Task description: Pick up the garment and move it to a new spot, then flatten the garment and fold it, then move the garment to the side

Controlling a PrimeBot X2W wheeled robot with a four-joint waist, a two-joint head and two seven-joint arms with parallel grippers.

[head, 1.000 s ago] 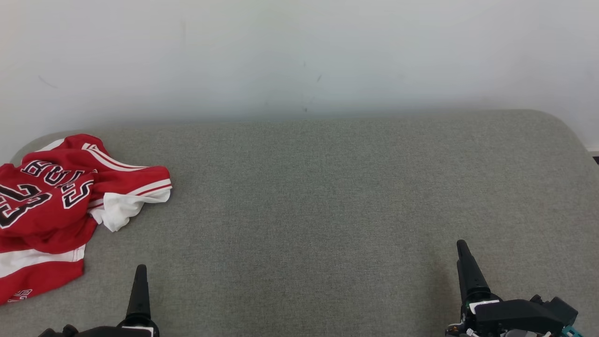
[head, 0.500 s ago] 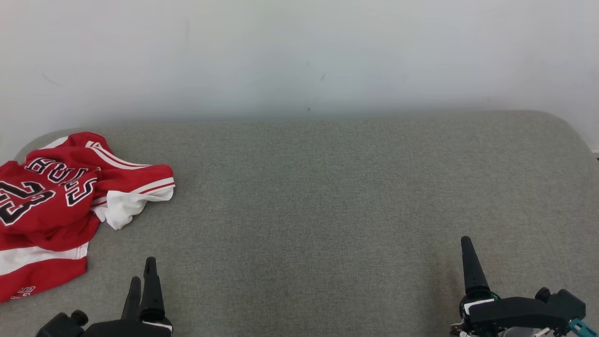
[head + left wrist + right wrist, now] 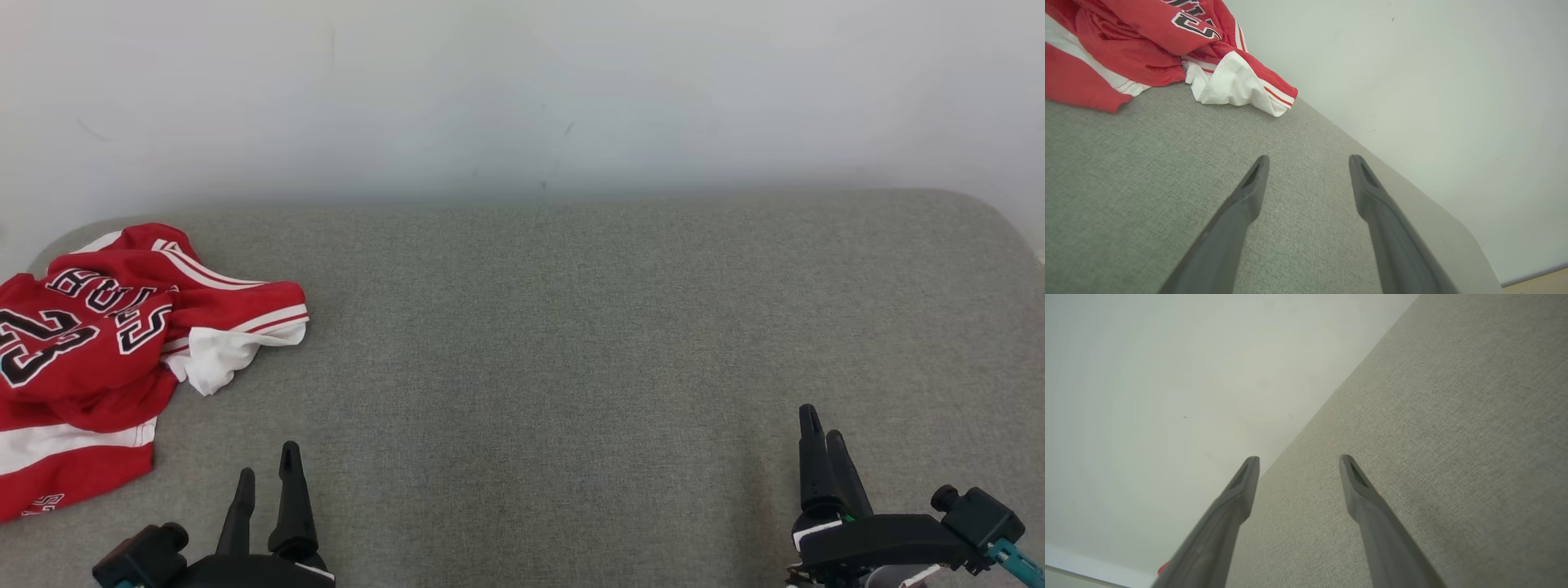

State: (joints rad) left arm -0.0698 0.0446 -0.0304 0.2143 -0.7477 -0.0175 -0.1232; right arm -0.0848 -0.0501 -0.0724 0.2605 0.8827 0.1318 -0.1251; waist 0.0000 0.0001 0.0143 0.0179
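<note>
The garment [image 3: 90,351] is a red jersey with white trim and black lettering, lying crumpled at the far left of the grey cushioned surface [image 3: 571,343]. The left wrist view has the garment [image 3: 1147,49] at its upper left, beyond the fingers. My left gripper [image 3: 265,461] is open near the front edge, to the right of and nearer than the jersey, holding nothing; its fingers [image 3: 1249,192] stand apart over bare fabric. Over at the front right, the right gripper [image 3: 820,425] is open and empty too, fingers [image 3: 1355,482] spread above the surface.
A pale wall [image 3: 522,90] rises behind the cushioned surface. The surface has rounded corners at the back left and back right [image 3: 988,220]. Its right edge drops off in the left wrist view [image 3: 1486,261].
Both grippers have turned, so that both fingers of each now show apart. The left gripper has otherwise barely moved. The head camera has shifted slightly.
</note>
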